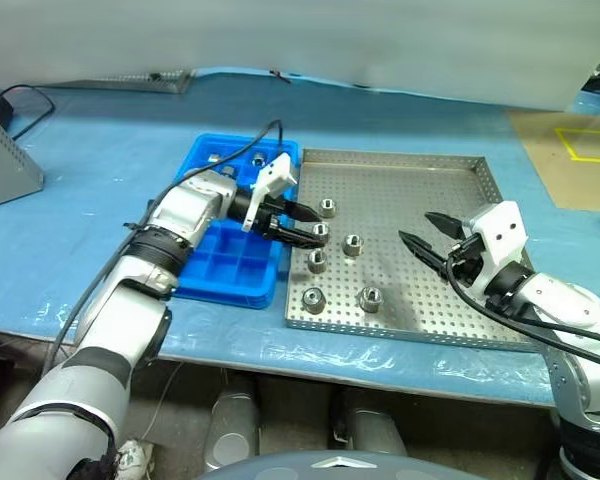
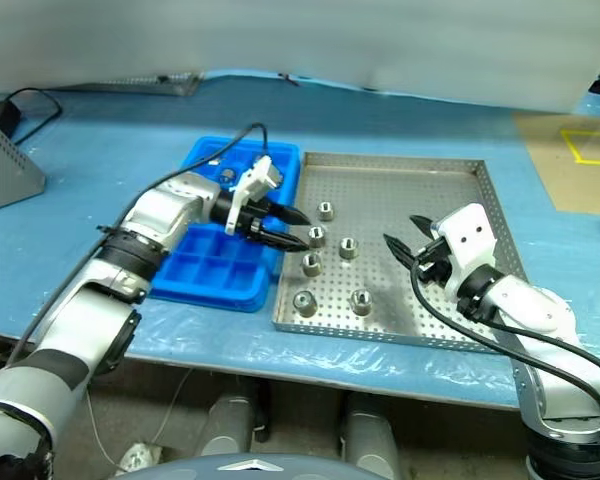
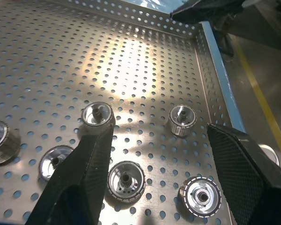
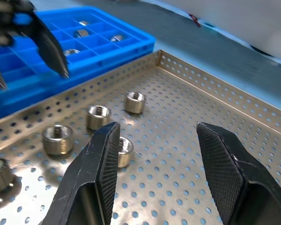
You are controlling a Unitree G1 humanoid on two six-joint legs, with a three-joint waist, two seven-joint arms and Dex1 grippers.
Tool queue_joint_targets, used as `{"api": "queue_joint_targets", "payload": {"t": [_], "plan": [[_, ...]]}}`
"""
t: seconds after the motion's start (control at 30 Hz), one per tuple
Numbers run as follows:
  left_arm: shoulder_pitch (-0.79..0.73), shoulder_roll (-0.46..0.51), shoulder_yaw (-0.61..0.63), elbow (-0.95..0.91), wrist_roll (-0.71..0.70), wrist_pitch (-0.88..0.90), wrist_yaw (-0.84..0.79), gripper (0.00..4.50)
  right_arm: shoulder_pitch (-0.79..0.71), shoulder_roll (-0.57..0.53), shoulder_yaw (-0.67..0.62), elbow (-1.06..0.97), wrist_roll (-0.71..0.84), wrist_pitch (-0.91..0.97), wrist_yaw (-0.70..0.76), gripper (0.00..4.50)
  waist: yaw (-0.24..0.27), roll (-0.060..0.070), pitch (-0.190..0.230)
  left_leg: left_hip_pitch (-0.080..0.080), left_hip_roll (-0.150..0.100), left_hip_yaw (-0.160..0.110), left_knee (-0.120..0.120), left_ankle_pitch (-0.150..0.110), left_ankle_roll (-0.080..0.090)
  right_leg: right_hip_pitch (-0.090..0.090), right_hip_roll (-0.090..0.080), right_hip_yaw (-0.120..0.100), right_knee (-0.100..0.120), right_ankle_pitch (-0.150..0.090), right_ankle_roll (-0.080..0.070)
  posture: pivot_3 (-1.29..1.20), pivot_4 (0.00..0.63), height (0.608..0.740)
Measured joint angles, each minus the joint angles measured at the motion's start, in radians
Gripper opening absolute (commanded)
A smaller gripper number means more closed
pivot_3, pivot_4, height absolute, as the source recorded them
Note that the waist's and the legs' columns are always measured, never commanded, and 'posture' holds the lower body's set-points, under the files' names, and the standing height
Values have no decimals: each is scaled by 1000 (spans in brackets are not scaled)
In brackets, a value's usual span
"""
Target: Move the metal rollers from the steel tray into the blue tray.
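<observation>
Nearest the robot, along the near edge of the steel tray (image 1: 450, 310), two metal rollers (image 1: 313, 298) are seen lying on the perforated floor, one beside the other. Over the right half of the steel tray the right gripper (image 1: 425, 232) is held with its two black fingers spread apart and nothing between them; it is pointed toward the rollers, probably so that a roller can be approached from the right. Further in, toward the middle of the steel tray, four more rollers are scattered loosely, each standing on end with its dark hole upward, so that they can be pinched across the sides. At the steel tray's left rim the left gripper (image 1: 300, 226) is reached in from over the blue tray (image 1: 225, 265), its fingers likewise parted and empty, with the tips just beside the closest roller, apparently lined up for a grasp. The blue tray is set touching the steel tray's left side, which keeps each carry short. In the blue tray's far compartments several rollers (image 4: 82, 33) are already lodged, one to a cell.
</observation>
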Motion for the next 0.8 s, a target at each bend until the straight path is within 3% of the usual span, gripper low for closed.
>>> {"api": "queue_joint_targets", "payload": {"t": [0.2, 0.43, 0.8], "plan": [[-77, -82, -37, 174, 119, -153, -82, 3356, 25, -15, 20, -38, 6, 23, -24, 2669, 0, 0, 0, -1, 0, 0, 0, -1, 2, 0, -1, -1, -1, 3, -6, -183, 150, 740], [-137, -144, -62, 376, 264, -363, -101, 3356, 64, -60, 51, -82, 15, 41, -14, 2669, -2, 0, 0, -2, 0, 0, 0, -2, 3, 1, -1, -2, -4, 0, 0, -211, 150, 740], [-173, -208, -64, 485, 397, -463, -46, 3356, 142, -40, 88, -87, -43, 7, -94, 2669, -7, -1, 0, -3, 0, 0, -1, -3, 5, 2, -1, -4, -9, 3, -5, -251, 150, 740]]}}
